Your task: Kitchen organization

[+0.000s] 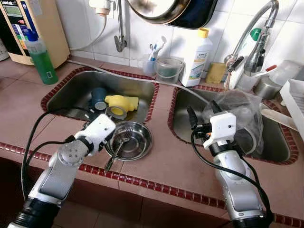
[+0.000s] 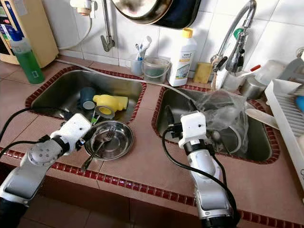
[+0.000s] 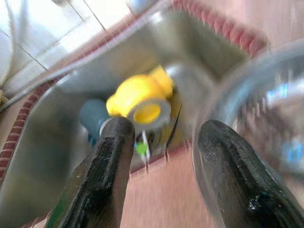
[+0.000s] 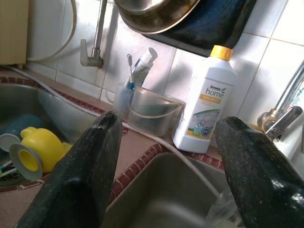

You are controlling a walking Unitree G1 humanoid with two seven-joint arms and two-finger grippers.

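Left gripper [image 1: 110, 138]: fingers apart, straddling the near-left rim of the bowl [image 1: 137, 137], one finger outside and one just over the rim. Judged as lined up to pinch the rim; nothing clamped yet.
Right gripper [image 1: 202, 115]: fingers spread wide and holding nothing, raised over the near-left edge of the right sink [image 1: 278, 147]. It looks to be waiting, or aimed at the bag.
Bowl: steel, on the counter [image 1: 161, 171] at the near rim of the left sink [image 1: 71, 92], just past the left gripper. It sits at the sink's edge, likely parked there for washing or stowing.
Fork [image 2: 97, 147]: lies across the bowl, tines inside toward 1 o'clock, handle out over the rim toward 7 o'clock. It could slide or drop if the bowl is tipped.
Left sink contents: yellow cup [image 1: 122, 102] on its side, blue cup [image 1: 99, 97] at its 9 o'clock, the yellow cup's grey ring toward the near wall. They crowd the corner nearest the bowl.
Bag [image 1: 237, 111]: crumpled clear plastic in the right sink, at 2 o'clock from the right gripper; whatever is under it is hard to make out.
Back ledge: green bottle [image 1: 40, 57] at 10 o'clock, a tub [image 1: 168, 70] with toothbrushes beside it at 12, white bottle [image 1: 197, 57] next to it, sponge [image 1: 216, 72], tap [image 1: 251, 33] over the right sink.
Rack [image 2: 289, 118]: white, at 3 o'clock on the counter.
In the way: the fork's overhanging handle, and the black cable [image 1: 35, 137] looping by the left arm.
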